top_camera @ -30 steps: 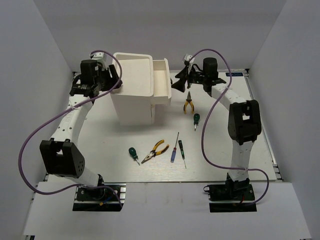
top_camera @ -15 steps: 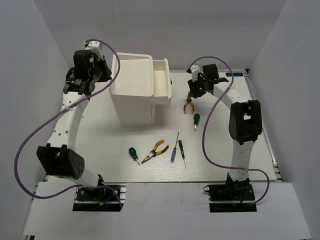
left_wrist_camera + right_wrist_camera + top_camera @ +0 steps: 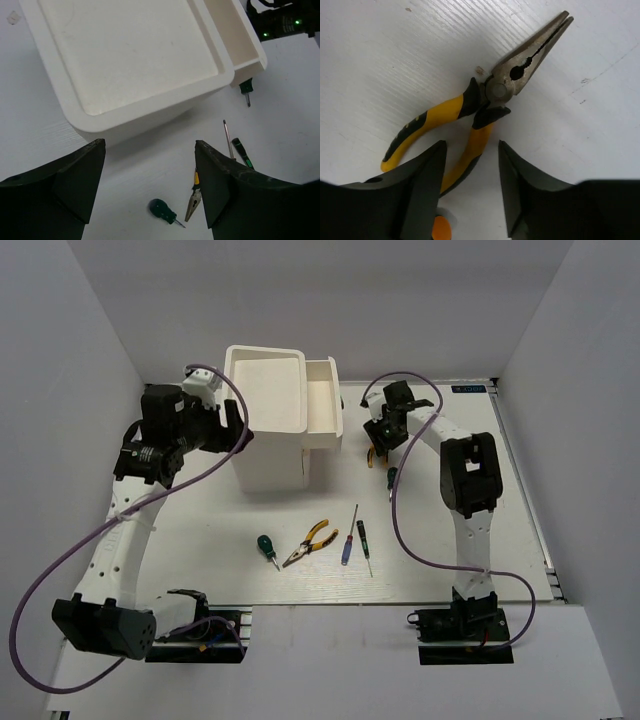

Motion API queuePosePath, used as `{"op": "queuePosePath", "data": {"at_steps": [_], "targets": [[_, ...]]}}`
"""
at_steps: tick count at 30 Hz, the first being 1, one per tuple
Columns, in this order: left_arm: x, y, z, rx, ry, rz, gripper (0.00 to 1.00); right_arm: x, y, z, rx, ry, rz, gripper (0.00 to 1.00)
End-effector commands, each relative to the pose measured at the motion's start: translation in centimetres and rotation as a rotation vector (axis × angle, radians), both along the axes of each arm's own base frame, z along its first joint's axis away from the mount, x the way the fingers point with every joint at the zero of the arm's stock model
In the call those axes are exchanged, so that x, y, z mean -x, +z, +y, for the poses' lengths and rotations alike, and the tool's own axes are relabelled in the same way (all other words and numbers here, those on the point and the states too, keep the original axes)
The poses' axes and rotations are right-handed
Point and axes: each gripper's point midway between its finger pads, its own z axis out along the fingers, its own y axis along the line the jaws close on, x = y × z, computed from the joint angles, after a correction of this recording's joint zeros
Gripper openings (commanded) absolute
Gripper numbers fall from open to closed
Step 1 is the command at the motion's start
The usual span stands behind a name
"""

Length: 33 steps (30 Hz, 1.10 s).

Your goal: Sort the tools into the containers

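The step in hand is judged to be the pick-up of the first pliers (image 3: 497, 90). They lie flat on the table (image 3: 200, 530), just right of the open drawer (image 3: 322, 405) of the white cabinet (image 3: 268, 455).

The right gripper (image 3: 470, 185) is held low over them with its fingers spread. One yellow handle lies between the fingers, but it is not pinched. The left gripper (image 3: 150, 185) is held beside the cabinet on its left, likewise spread and empty.

The second pliers (image 3: 310, 542), one green screwdriver (image 3: 265, 545) and the thin screwdrivers (image 3: 347, 548) lie unsorted near the front. The other green screwdriver (image 3: 392, 477) lies just beside the right gripper. No tool is seen in the drawer.

For the next move, the fingers are to be closed firmly on the handle, and the pliers are to be lifted and carried to the drawer. With only one handle gripped, pivoting is to be expected.
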Motion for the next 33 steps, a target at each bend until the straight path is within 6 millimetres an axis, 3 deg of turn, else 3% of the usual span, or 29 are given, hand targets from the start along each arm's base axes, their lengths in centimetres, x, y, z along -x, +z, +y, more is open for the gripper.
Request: {"op": "queuePosePath", "data": {"at_steps": [1,2,3,4,6,9,11,12,14,15,17,19,24,25,27,29,30,33], "targets": [[2.5,0.2,-2.3,0.046,-0.13,0.007,0.82,0.1,-1.0,-0.3,0.045,-0.024,0.029,0.5],[2.9,0.5,-2.5,0.061,-0.139,0.004,0.81,0.1,-1.0,-0.1,0.045,-0.029,0.027,0.44],[3.2,-0.1,-3.0,0.063,-0.159,0.02,0.72,0.1,-1.2,-0.2,0.048,-0.042,0.029,0.35],[3.6,-0.9,-3.5,0.066,-0.182,0.041,0.67,0.1,-1.2,-0.2,0.05,-0.044,0.025,0.17],[4.1,-2.2,-4.2,0.068,-0.209,0.076,0.53,0.1,-1.0,-0.4,0.054,-0.061,0.024,0.01],[4.9,-3.9,-5.7,0.074,-0.26,0.124,0.4,0.1,-0.1,-1.8,0.055,-0.102,0.028,0.0],[5.6,-4.7,-7.0,0.068,-0.305,0.147,0.4,0.1,1.4,-2.5,0.05,-0.12,0.017,0.0],[5.9,-5.6,-7.5,0.063,-0.319,0.173,0.4,-0.7,3.9,-3.6,0.033,-0.15,-0.031,0.0],[6.7,-6.4,-8.8,0.049,-0.361,0.193,0.44,-1.7,5.9,-4.2,0.019,-0.164,-0.087,0.0],[7.0,-7.1,-9.3,0.043,-0.376,0.216,0.49,-2.7,9.4,-5.3,0.0,-0.175,-0.177,0.0],[8.2,-8.4,-10.4,0.015,-0.412,0.258,0.56,-4.0,12.6,-5.9,-0.013,-0.164,-0.27,0.0],[8.7,-9.7,-10.9,-0.012,-0.421,0.285,0.6,-4.5,17.6,-5.1,-0.062,-0.108,-0.366,0.0],[9.8,-12.8,-11.5,-0.101,-0.428,0.312,0.61,-4.4,25.6,-2.4,-0.146,0.024,-0.527,0.0],[9.7,-13.2,-11.3,-0.103,-0.406,0.319,0.61,-4.5,25.9,-2.0,-0.147,0.038,-0.533,0.0],[10.2,-15.1,-11.3,-0.125,-0.39,0.339,0.61,-4.4,28.6,-0.6,-0.174,0.059,-0.573,0.0],[10.1,-15.7,-11.4,-0.11,-0.359,0.325,0.61,-4.2,29.2,0.6,-0.193,0.078,-0.577,0.0],[10.1,-16.0,-11.5,-0.102,-0.352,0.33,0.61,-3.9,30.5,1.4,-0.204,0.092,-0.6,0.0],[10.2,-16.8,-12.0,-0.091,-0.339,0.328,0.61,-3.0,31.2,3.8,-0.21,0.148,-0.62,0.0]]}}
